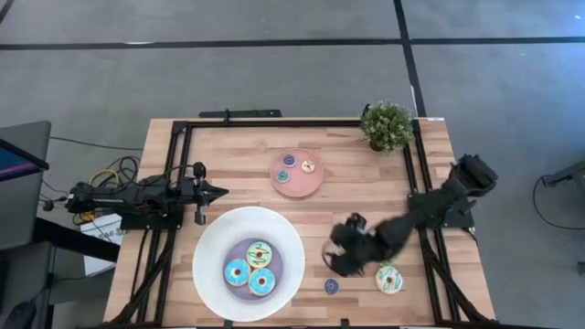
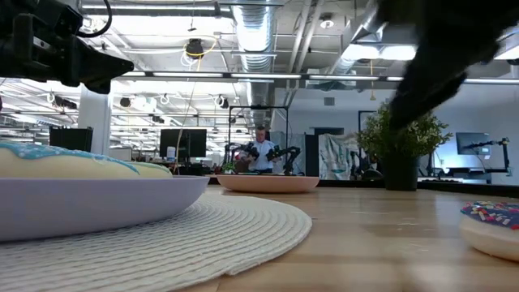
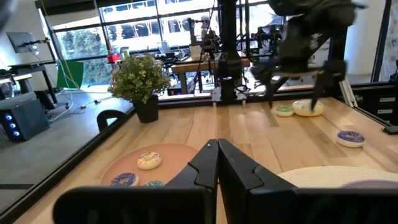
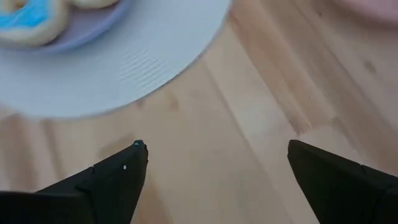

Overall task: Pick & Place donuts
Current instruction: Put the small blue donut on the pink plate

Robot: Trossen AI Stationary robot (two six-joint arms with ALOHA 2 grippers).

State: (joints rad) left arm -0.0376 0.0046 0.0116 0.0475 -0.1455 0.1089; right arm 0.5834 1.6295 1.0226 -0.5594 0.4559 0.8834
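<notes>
Three donuts, one green point(image 1: 260, 251) and two blue point(image 1: 237, 271), lie on the lavender centre of the big white plate point(image 1: 212, 239). A white sprinkled donut point(image 1: 389, 280) lies flat on the wood at the near right, with a small green one point(image 3: 284, 111) beside it and a small purple one point(image 1: 331, 286) to its left. Three small donuts lie on the pink plate point(image 1: 294, 189). My right gripper point(image 1: 340, 252) hangs open over bare wood between the big plate and the sprinkled donut, nothing between its fingers point(image 4: 127, 165). My left gripper point(image 1: 219, 192) rests shut at the left, pointing level.
A potted plant point(image 1: 387, 124) stands at the far right corner. A black frame rail point(image 1: 292, 123) runs round the table's edges. Bare wood lies between the two plates and to the right of the pink plate. A person stands in the room far behind the table.
</notes>
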